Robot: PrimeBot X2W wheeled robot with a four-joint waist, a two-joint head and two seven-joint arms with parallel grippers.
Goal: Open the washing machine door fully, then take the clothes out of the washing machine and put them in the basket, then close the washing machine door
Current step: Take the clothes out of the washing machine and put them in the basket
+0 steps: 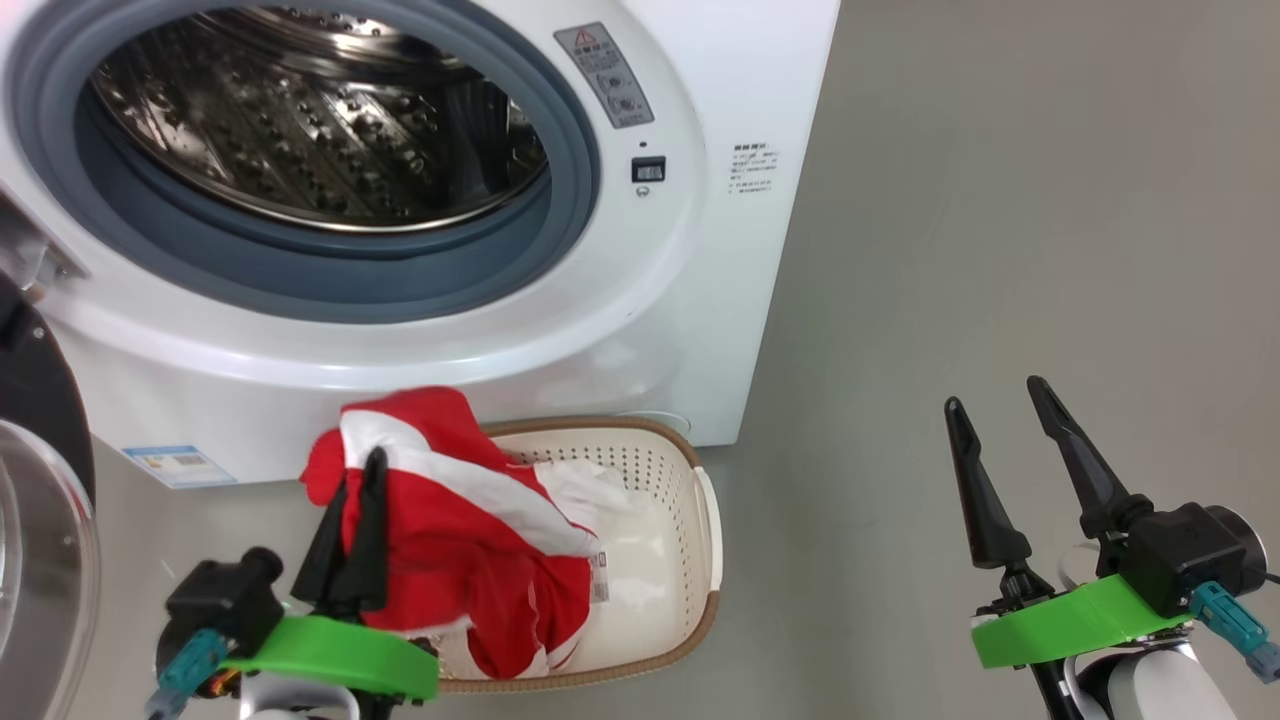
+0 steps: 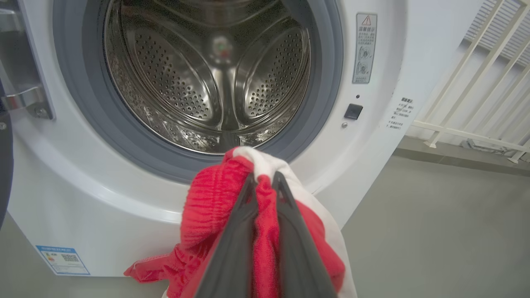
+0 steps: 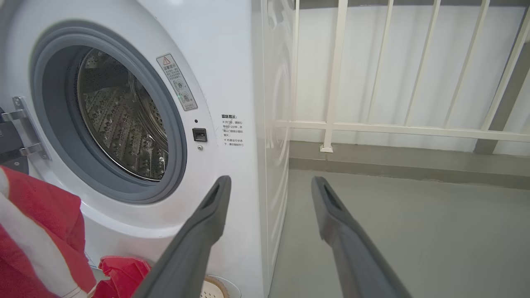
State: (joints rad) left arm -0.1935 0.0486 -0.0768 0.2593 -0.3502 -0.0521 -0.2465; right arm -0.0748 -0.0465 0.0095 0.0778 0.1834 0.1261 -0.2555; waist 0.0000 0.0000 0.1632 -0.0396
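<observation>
While clothes (image 1: pixel 460 520) hang over basket (image 1: pixel 705 520): left pincer (image 1: pixel 357 478) clamped on them.
Right pincer (image 1: pixel 993 392): spread wide, empty, above floor (image 1: pixel 1000 200).
Washing machine door (image 1: pixel 45 520): swung open.

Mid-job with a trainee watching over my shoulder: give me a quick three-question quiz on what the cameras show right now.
1. True or false: the drum of the washing machine is empty.
2. Pick one. The left jaws are: A) open and empty; B) shut on the red clothes; C) shut on nothing.
3. Fill in: the right jaws stand ___ and hold nothing.

Key: 1 true; 2 B; 3 open.
</observation>
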